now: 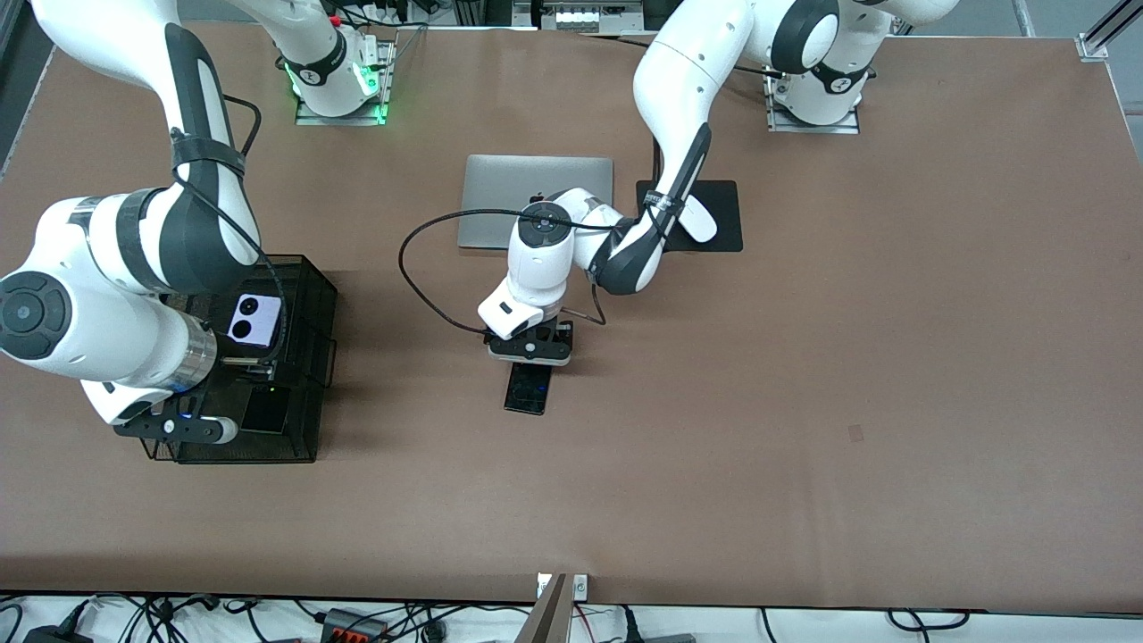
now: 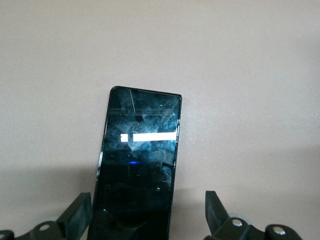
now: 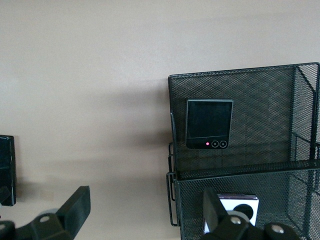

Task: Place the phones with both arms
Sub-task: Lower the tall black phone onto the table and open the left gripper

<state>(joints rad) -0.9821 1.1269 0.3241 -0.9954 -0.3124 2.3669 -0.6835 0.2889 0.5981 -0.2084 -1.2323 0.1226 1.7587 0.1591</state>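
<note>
A long black slab phone (image 1: 527,389) lies flat on the brown table near its middle. My left gripper (image 1: 529,355) hangs low over the phone's end that is farther from the front camera. In the left wrist view, this gripper (image 2: 145,220) is open, with one finger on each side of the slab phone (image 2: 140,160), not touching it. A black mesh basket (image 1: 308,295) at the right arm's end holds the pale-lilac flip phone (image 1: 254,320) and the black flip phone (image 1: 265,411) in separate compartments. My right gripper (image 1: 183,430) is open and empty above the basket, as the right wrist view (image 3: 145,210) shows.
A closed silver laptop (image 1: 536,201) lies between the two arm bases. Beside it, toward the left arm's end, is a black mouse pad (image 1: 719,232) with a white mouse (image 1: 698,219) on it. The left arm's black cable loops over the table beside the laptop.
</note>
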